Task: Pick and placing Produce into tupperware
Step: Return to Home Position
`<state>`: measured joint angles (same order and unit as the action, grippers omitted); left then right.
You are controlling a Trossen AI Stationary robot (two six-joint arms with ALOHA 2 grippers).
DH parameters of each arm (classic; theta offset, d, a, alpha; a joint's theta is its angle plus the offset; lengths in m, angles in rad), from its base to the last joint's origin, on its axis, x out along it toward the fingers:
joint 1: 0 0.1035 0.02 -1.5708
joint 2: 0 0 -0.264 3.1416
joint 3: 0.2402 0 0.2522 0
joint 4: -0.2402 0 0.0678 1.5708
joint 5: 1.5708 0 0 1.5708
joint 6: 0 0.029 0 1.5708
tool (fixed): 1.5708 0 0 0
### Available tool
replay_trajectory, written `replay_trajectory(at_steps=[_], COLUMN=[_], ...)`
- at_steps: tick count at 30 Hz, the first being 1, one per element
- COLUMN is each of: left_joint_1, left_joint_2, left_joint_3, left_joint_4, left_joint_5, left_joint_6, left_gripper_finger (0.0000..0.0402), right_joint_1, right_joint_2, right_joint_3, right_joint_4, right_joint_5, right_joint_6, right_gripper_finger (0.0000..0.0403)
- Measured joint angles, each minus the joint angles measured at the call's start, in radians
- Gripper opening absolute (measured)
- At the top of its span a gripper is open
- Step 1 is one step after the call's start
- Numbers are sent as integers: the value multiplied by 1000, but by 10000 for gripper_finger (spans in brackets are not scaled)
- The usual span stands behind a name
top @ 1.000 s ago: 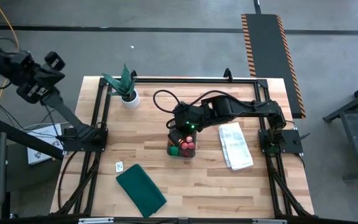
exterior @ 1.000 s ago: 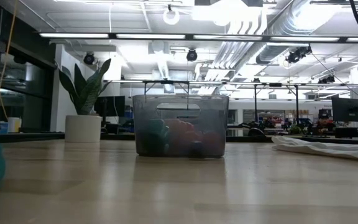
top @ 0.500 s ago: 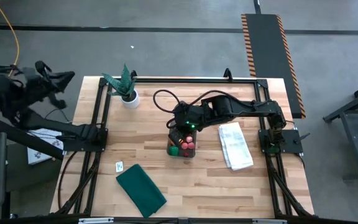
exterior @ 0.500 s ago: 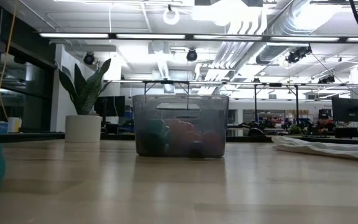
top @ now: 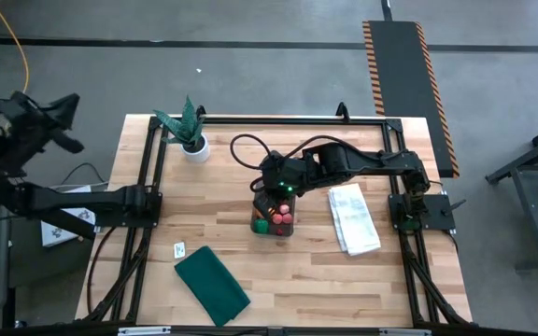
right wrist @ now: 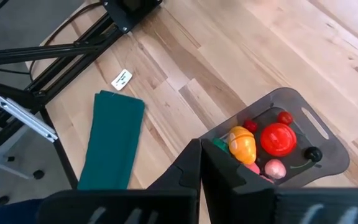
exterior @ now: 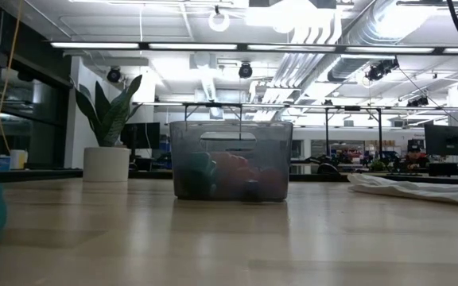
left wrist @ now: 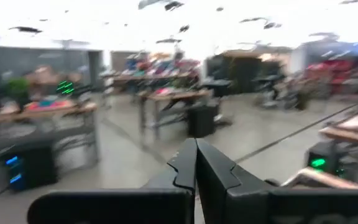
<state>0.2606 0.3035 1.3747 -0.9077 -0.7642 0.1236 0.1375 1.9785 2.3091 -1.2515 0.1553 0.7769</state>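
Two fingers of the right gripper (right wrist: 199, 149) are pressed together with nothing between them, so this gripper is narrow and empty. Directly under it, a little forward, lies the container (right wrist: 328, 140), in the middle of the table (top: 325, 271). In the high view the right gripper (top: 272, 194) hangs over the container's far end. All the produce I can see is inside: the red ball (right wrist: 277, 138), the orange piece (right wrist: 243, 144) beside it, a pink piece (right wrist: 273, 167), a dark berry (right wrist: 314, 154) and something green (right wrist: 219, 144), partly hidden by the fingers. No piece lies loose on the table. In the low view the container (exterior: 230, 135) stands flat.

I judge that the filling is finished and only the retreat is left. This move turns on one relation: the container is below the gripper, not beside it. The arm should therefore go up first, then back toward its base at the right side of the table, near the white cloth (top: 353, 217). Farther away lie the green cloth (top: 211, 285) and the plant (top: 190, 131). Farthest is the left gripper (top: 62, 105), off the table on the left and well apart from the container. Its fingers (left wrist: 185, 165) are closed together and it faces the room.
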Motion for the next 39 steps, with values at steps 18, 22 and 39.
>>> replay_trajectory(at_steps=[18, 22, 39], left_joint_1=[14, 14, 14], left_joint_2=[0, 0, -292], left_joint_3=[-167, -168, -487], left_joint_4=[49, 48, 275], left_joint_5=[476, 672, 615], left_joint_6=[-33, -118, -320], left_gripper_finger=[0, 0, 0], right_joint_1=[0, 0, 1], right_joint_2=[0, 0, 1], right_joint_3=[0, 0, -1], right_joint_4=[-1, -1, -1], right_joint_5=[37, 37, 15], right_joint_6=[5, 8, 17], right_gripper_finger=[0, 0, 0])
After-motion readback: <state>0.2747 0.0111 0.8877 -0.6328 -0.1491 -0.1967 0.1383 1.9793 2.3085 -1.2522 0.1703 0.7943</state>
